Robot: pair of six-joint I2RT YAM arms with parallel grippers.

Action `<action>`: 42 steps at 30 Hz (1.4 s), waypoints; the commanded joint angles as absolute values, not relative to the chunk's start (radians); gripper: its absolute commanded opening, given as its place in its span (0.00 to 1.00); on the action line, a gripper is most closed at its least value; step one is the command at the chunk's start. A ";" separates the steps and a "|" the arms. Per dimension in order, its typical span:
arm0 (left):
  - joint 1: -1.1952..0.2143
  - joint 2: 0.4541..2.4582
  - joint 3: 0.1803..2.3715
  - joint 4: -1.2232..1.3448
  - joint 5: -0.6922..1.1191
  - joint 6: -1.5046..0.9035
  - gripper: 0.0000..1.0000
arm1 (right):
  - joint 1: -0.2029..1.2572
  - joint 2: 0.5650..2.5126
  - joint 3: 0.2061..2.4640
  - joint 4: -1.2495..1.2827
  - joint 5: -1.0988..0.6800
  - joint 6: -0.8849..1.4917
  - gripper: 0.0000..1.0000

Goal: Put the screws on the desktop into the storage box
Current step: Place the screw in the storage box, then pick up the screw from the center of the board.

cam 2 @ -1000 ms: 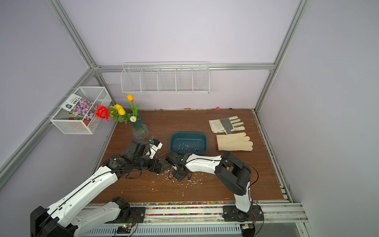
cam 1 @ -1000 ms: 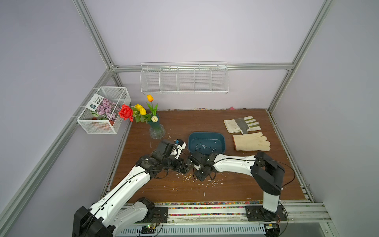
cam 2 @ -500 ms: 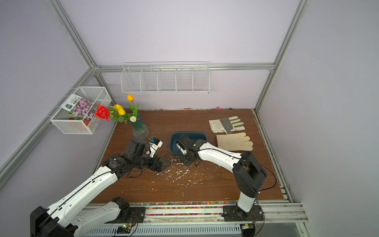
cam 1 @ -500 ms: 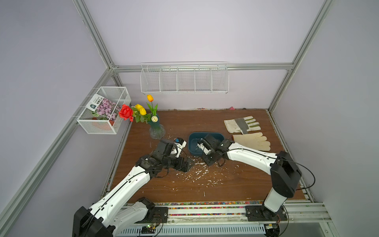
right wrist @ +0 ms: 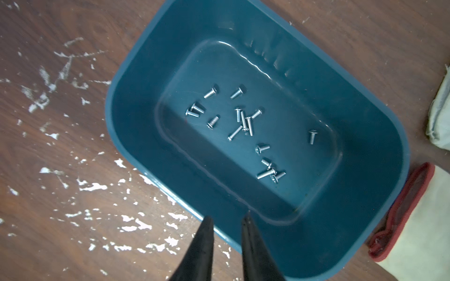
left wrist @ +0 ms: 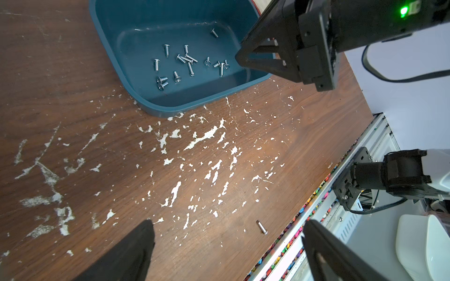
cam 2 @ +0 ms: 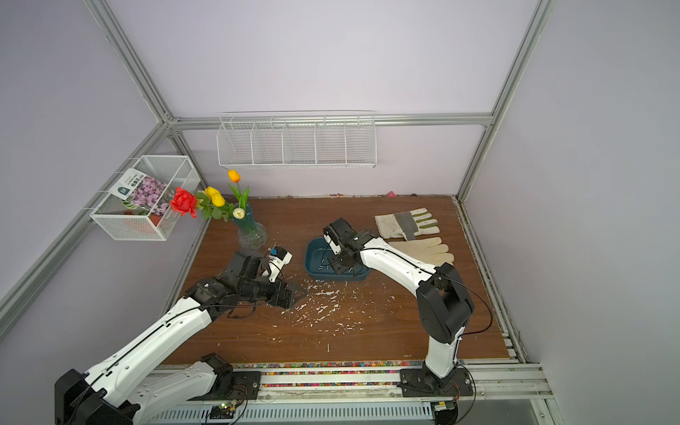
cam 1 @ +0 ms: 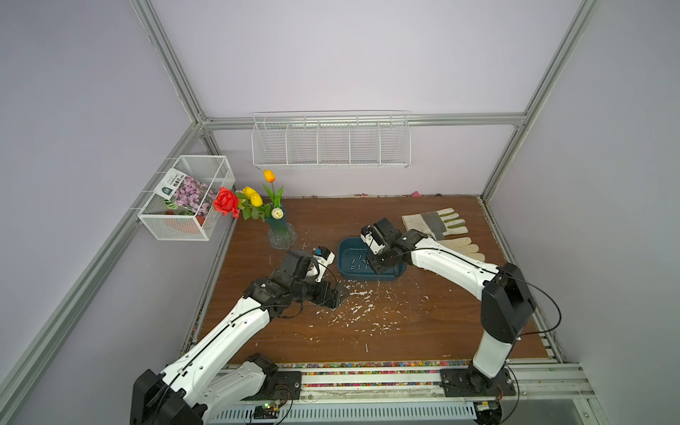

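The teal storage box sits mid-desktop with several small silver screws lying on its floor. My right gripper hangs over the box's near rim, its jaws a little apart and open, with nothing between them. One lone screw lies on the brown desktop near its front edge. My left gripper hovers wide open and empty, low over the scratched patch left of the box.
Two work gloves lie right of the box. A glass vase with flowers stands at the back left. White wire baskets hang on the back wall and on the left wall.
My right gripper has moved from the scratched desktop in front of the box to above the box, and its jaws have parted. The left arm has stayed put.
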State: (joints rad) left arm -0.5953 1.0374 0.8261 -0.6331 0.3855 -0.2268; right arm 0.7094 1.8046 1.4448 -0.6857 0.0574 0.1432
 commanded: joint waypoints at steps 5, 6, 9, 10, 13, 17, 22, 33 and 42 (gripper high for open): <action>-0.589 1.087 0.829 -0.618 0.461 -0.202 0.98 | 0.695 1.699 1.373 -0.701 0.073 0.141 0.46; -0.589 1.092 0.830 -0.620 0.465 -0.201 0.98 | 0.692 1.676 1.353 -0.702 0.067 0.145 0.50; -0.589 1.095 0.830 -0.615 0.473 -0.200 0.98 | 0.685 1.610 1.293 -0.703 0.040 0.162 0.68; -0.589 1.098 0.830 -0.612 0.476 -0.199 0.98 | 0.686 1.585 1.270 -0.701 0.034 0.169 0.75; -0.589 1.111 0.831 -0.608 0.488 -0.193 0.98 | 0.683 1.500 1.206 -0.697 0.005 0.194 0.84; -0.594 1.140 0.843 -0.617 0.489 -0.196 0.98 | 0.676 1.377 1.122 -0.693 -0.015 0.243 0.99; -0.688 1.187 0.882 -0.636 0.412 -0.199 0.99 | 0.673 1.247 1.042 -0.701 -0.020 0.275 0.99; -0.843 1.333 0.935 -0.667 0.322 -0.325 0.94 | 0.673 1.137 0.989 -0.732 0.079 0.323 0.99; -1.001 1.375 0.893 -0.629 0.262 -0.578 0.78 | 0.652 1.150 0.989 -0.744 0.129 0.343 0.98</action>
